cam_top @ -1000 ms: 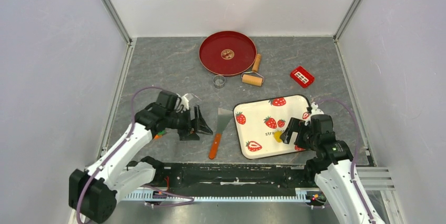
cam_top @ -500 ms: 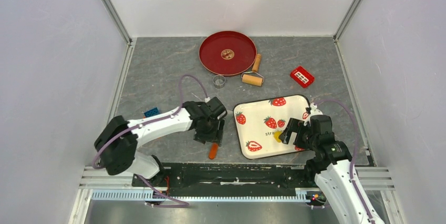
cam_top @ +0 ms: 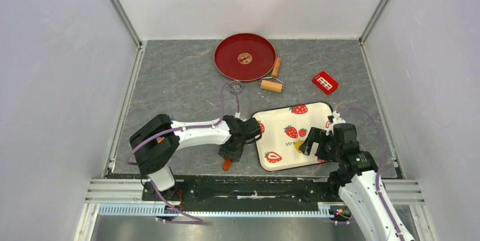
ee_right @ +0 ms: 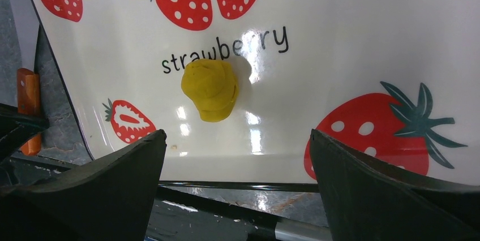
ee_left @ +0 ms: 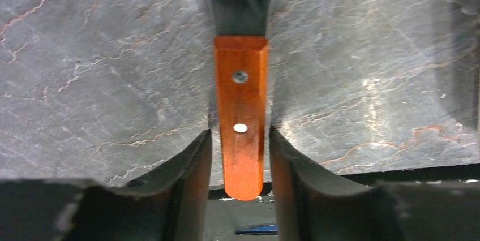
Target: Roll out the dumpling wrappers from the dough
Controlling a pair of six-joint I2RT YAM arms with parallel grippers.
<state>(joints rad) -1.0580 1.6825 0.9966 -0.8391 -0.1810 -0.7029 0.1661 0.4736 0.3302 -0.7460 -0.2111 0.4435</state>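
Observation:
A lump of yellow dough (ee_right: 210, 89) lies on the strawberry tray (ee_right: 351, 37), a little beyond my right gripper (ee_right: 238, 139), which hangs open over the tray's near rim with nothing between its fingers. A small round emblem is printed in the middle of the red plate (cam_top: 225, 65). My left gripper (ee_left: 240, 139) is low over the table, its jaws straddling the orange handle of the scraper (ee_left: 240, 94). A thin gap shows on each side of the handle. In the top view that gripper (cam_top: 233, 149) sits just left of the tray (cam_top: 283, 117).
A wooden rolling pin (cam_top: 273, 80) and a small metal ring cutter (cam_top: 236, 87) lie near the red plate. A red box (cam_top: 325, 82) sits at the back right. The table's near edge and the black rail run just below the scraper handle.
My left arm has come down onto the scraper handle, and its jaws have narrowed around it. The right arm has stayed still.

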